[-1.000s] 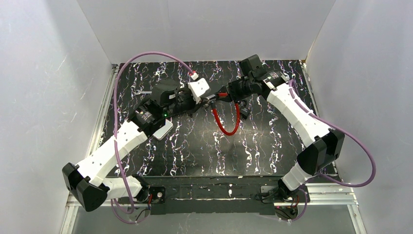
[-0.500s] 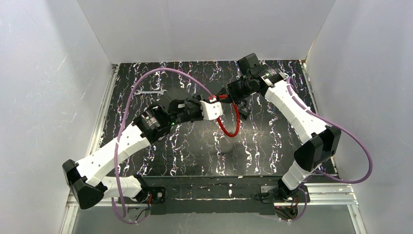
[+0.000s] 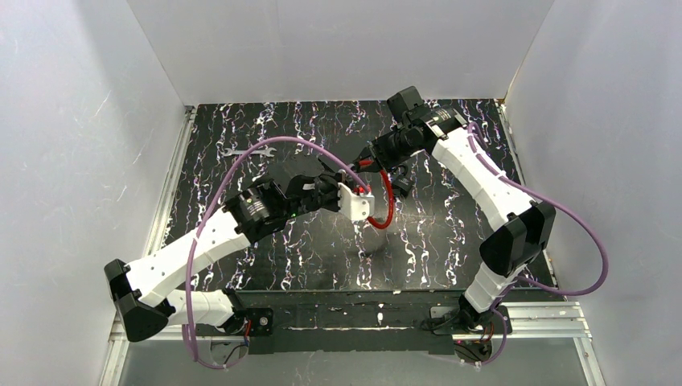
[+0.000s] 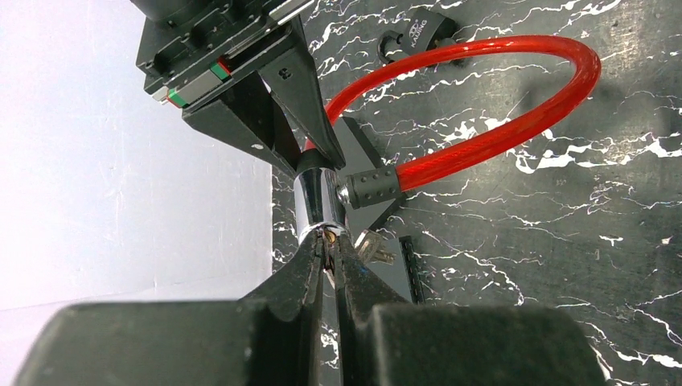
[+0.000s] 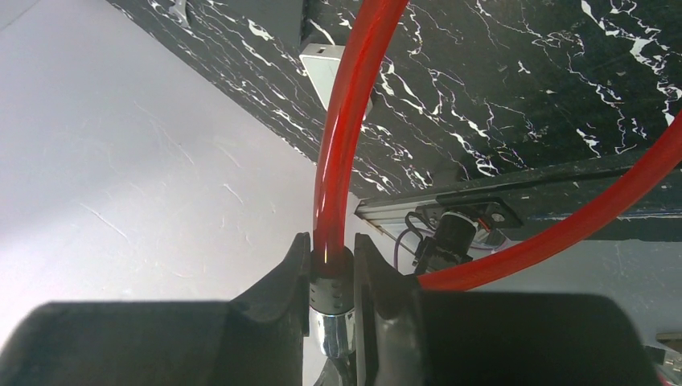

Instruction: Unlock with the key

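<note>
1. Worktop (image 3: 450, 241): black, marbled. The lock is held up off it, about mid-worktop, between the two arms.
2. Red cable (image 4: 515, 121): it is looped, and both ends are seen meeting the barrel, one through a black knurled ferrule. The lock is judged not yet released.
3. Right pincer (image 5: 331, 251): clenched round the lock barrel (image 4: 318, 205) where the cable enters it, so the chrome barrel is braced. Its keyway end is faced toward the left wrist.
4. Left pincer (image 4: 328, 245): clenched on the key (image 4: 328, 235), tips touching the barrel's end face.
5. Key: only a small brassy sliver is seen between the tips, at the keyway. The blade is judged inserted; how deep cannot be told. A spare key (image 4: 371, 245) hangs just beside it.
6. Step in hand: key seated, turn already under way.
7. Next move: the left wrist roll about the barrel axis is to be finished, with the right grip held rigid. The ferrule end is then to be pulled free. Slip of the thin key between the tips is to be watched for.
</note>
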Available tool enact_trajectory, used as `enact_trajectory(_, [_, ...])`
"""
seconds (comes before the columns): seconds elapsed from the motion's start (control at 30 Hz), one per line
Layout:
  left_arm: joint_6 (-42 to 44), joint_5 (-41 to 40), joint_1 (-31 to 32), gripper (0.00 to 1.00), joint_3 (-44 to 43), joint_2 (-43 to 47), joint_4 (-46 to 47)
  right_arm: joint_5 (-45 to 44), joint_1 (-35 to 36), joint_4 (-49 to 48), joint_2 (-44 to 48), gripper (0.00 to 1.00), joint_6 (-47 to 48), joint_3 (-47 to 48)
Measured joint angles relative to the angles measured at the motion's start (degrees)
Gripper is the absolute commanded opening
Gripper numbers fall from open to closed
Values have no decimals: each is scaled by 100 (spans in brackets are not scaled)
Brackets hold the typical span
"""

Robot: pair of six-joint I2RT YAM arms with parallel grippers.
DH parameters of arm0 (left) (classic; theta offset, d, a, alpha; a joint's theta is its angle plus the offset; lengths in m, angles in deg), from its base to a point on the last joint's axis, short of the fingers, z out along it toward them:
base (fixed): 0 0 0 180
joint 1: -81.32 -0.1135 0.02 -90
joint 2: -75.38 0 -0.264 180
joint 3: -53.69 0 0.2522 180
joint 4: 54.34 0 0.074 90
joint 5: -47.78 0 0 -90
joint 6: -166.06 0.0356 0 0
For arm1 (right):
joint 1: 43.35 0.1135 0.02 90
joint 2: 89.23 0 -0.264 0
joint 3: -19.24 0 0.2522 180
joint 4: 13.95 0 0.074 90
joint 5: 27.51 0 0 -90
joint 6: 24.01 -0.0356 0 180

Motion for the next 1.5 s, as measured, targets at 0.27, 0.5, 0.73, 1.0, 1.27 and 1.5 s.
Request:
enact_trajectory(0.27, [-68,-93,53,16,0,55,-54,62,9,-28,8,1,-21,-35])
enact_trajectory(0.5, [-447,19,89,53,8,202,-434,160,70,-260,61,1,-117,-158])
enact_trajectory(0.73, [-845,117,106,72,24,452,-647,210,81,-440,167,1,-205,-229])
enact_trajectory(1.0, [-1937,46,138,84,-293,863,-1231,128,68,-638,183,1,-290,-264])
enact_trajectory(1.27, [-3675,-403,124,91,-827,833,-1627,47,68,-740,265,1,-295,-530])
enact_trajectory(1.5, [-5788,-97,-739,82,-2065,34,-2313,-9,66,-892,335,1,-303,-603])
